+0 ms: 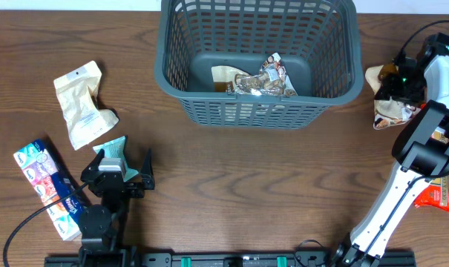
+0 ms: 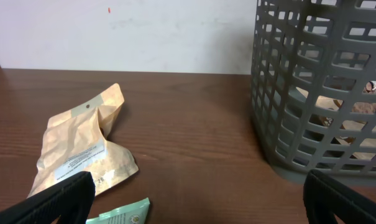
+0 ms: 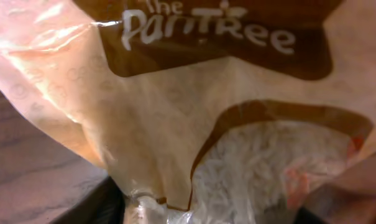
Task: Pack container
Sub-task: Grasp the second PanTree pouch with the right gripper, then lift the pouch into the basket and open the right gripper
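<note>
The container (image 1: 335, 89), a large dark grey lattice basket, stands at the back centre and holds a cream packet (image 1: 224, 76) and a crinkled silver packet (image 1: 265, 78). It also shows in the left wrist view (image 2: 312, 93). My left gripper (image 1: 125, 176) is open and empty near the front left, with a teal packet (image 1: 113, 150) just beyond it, also in the left wrist view (image 2: 120, 215). My right gripper (image 1: 397, 87) is right of the basket, its jaws closing around a cream and brown "The PanTree" pouch (image 3: 175, 124), seen from overhead too (image 1: 387, 111).
A cream pouch (image 1: 82, 104) lies at the left, also in the left wrist view (image 2: 82, 149). A colourful packet (image 1: 46, 185) lies at the front left. A red packet (image 1: 436, 196) lies at the right edge, beside the right arm.
</note>
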